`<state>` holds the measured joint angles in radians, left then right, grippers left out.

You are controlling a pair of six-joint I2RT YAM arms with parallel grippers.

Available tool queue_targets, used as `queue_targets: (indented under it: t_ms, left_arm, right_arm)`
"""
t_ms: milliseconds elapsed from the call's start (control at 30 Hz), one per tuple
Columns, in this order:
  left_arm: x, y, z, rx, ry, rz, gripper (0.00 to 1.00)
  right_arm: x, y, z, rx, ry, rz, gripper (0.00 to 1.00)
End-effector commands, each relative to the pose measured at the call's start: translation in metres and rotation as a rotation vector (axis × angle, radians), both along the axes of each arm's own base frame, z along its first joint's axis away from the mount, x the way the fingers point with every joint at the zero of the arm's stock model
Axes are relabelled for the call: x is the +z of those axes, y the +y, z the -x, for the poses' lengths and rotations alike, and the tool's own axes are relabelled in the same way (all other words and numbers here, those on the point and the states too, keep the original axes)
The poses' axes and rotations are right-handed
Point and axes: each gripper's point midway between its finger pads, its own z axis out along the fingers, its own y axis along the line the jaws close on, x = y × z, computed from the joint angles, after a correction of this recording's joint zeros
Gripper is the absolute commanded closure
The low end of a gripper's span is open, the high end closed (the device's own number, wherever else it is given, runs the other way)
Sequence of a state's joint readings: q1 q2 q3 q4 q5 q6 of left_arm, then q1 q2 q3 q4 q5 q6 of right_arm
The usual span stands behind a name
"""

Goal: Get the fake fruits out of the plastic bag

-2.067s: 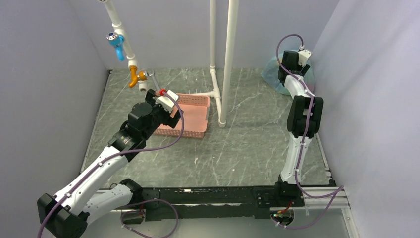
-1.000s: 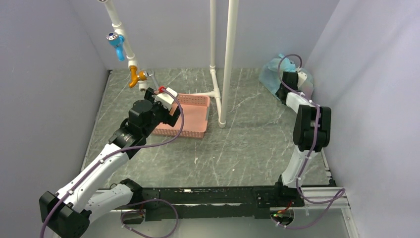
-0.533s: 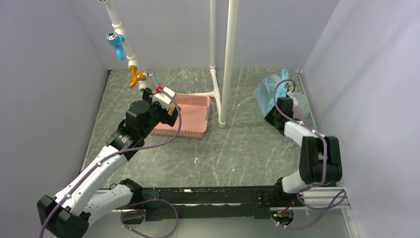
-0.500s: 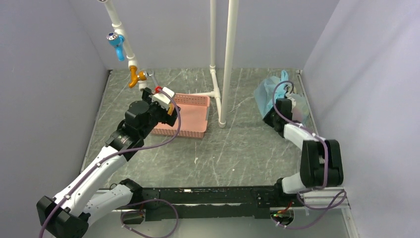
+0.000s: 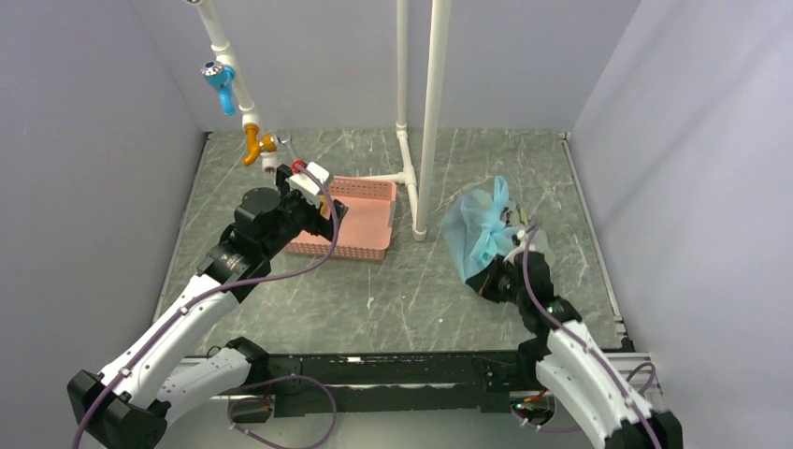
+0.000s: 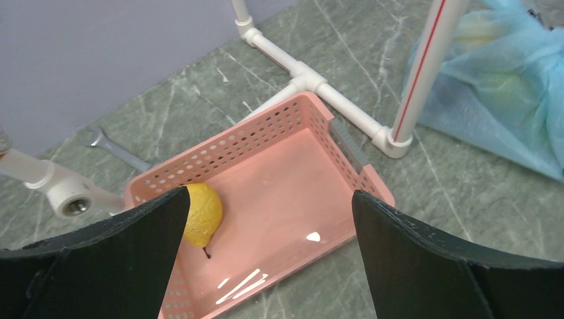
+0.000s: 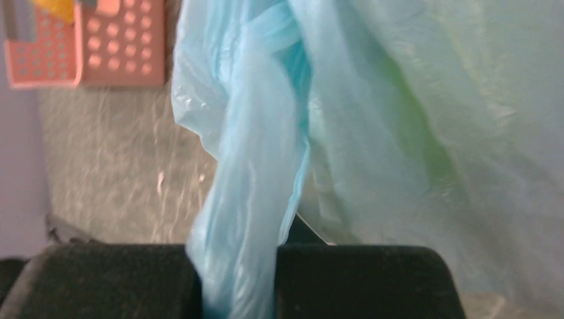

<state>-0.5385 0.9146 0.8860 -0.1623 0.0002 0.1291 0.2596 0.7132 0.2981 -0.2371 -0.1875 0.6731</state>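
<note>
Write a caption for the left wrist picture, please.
Open left claw above a pink basket holding one yellow pear, blue bag beyond.

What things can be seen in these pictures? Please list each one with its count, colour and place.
plastic bag: one, light blue, on the table right of the pipe frame
fruits in the bag: count cannot tell, only yellowish and greenish tints through the plastic
yellow pear: one, yellow, inside the basket against one end wall
basket: one, pink, left of the pipe frame's foot
pipe frame: one, white, upright at back middle
valve: one, blue, on the slanted pipe, back left
wrench: one, grey, behind the basket
table: one, grey-green marbled
left gripper: black, open above the basket
right gripper: black, shut on the bag's twisted part
</note>
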Motion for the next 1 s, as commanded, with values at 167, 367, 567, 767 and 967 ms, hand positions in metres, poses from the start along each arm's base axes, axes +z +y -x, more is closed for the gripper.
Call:
queue_targets:
  t_ms: [167,367,567,767,967]
  left_arm:
    - [0.013,-0.048,0.018,-0.195,0.069,0.116,0.02]
    - [0.016,-0.096,0.050,-0.400,0.258,0.401,0.10]
    - [-0.003,-0.154,0.093,-0.512,0.352,0.495,0.12]
    - [-0.009,-0.209,0.106,-0.494,0.309,0.337,0.14]
    - [-0.012,-0.232,0.096,-0.432,0.264,0.202,0.21]
  right_arm:
    - [-0.010,0.048,0.082,0.264,0.113,-0.200,1.00]
    - [0.012,0.061,0.092,0.394,0.100,-0.117,0.98]
    - [0.051,0.049,0.077,0.315,0.019,-0.059,0.44]
    - [0.096,0.006,0.046,0.000,-0.069,0.024,0.18]
    - [0.125,-0.040,0.023,-0.254,-0.065,0.203,0.01]
